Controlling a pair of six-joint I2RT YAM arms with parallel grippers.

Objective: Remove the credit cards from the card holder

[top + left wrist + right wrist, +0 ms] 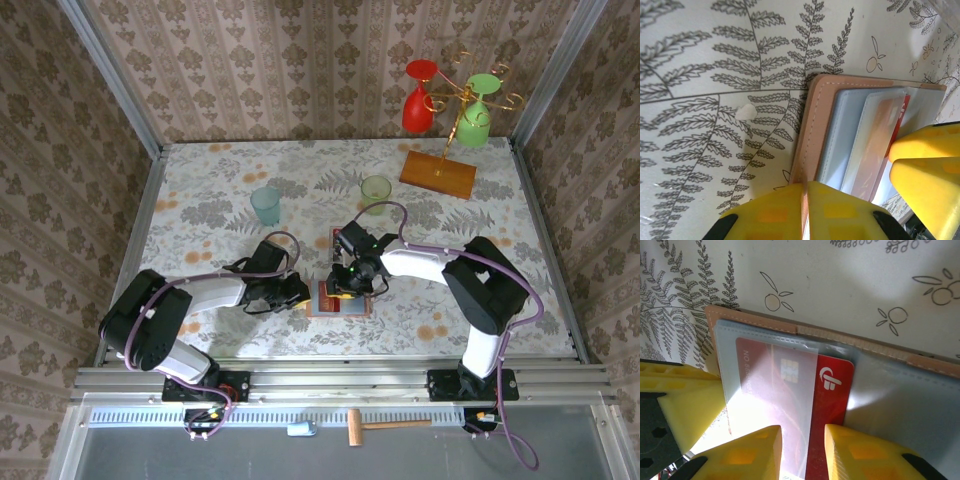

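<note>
Left gripper [805, 200]: jaws clamped on pink edge of card holder [812, 130], holder lying open on counter [200, 200], near-centre. Credit cards [832, 385]: red one partly past clear sleeve, rest in pockets. Right gripper [800, 445]: jaws part-open, tips over red card, no pinch visible. No card out yet; judged early stage.

- Fern-and-orange patterned tablecloth [200, 200] spreads across the whole table.
- Teal cup [266, 205] stands upright mid-table, pale green cup [376, 188] to its right.
- Orange stand base [438, 174] sits at the far right, with a red glass [420, 100] and a green glass [477, 115] hanging upside down.
- What looks like a wooden mallet [375, 426] lies below the rail.
</note>
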